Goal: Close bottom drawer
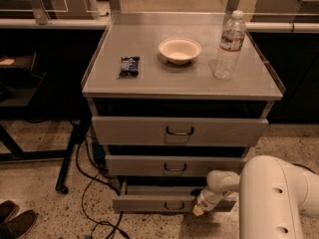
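The bottom drawer (149, 201) is the lowest and shortest grey front of the cabinet, with a small dark loop handle (174, 205) at mid-front. It stands pulled out a little, with a strip of its flat tray interior showing behind the front. My gripper (199, 209) is low at the right part of the drawer front, its pale tip against or just in front of the panel, right of the handle. My white arm (274, 198) fills the lower right corner.
Above are the mid-width drawer (174, 166) and the widest, tall-fronted drawer (179, 131). On the cabinet top (149, 81) lie a dark snack packet (129, 65), a white bowl (179, 50) and a water bottle (228, 45). Cables (94, 193) and shoes (15, 222) lie on the floor at left.
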Action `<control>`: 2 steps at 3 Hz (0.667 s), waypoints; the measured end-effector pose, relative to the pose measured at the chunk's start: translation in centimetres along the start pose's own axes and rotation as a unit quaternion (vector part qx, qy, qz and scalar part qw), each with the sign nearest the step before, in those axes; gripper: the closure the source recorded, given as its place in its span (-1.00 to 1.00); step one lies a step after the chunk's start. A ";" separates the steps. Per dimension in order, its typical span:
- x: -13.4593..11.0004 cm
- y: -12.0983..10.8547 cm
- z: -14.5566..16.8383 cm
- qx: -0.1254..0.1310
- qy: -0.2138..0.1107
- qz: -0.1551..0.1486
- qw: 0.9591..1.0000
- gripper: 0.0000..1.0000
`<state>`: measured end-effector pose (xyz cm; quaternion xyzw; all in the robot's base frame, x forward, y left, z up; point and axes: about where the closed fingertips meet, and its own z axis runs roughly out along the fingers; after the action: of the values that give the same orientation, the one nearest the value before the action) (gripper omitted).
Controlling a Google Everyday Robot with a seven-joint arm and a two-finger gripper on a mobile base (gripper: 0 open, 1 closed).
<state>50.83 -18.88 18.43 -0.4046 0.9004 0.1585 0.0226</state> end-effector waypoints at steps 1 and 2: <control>-0.8 -0.6 0.3 0.011 -0.005 -0.003 1.000 1.00; -1.0 -0.7 0.4 0.012 -0.005 -0.004 1.000 0.69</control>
<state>51.95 -18.50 18.03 -0.4066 0.9006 0.1498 0.0330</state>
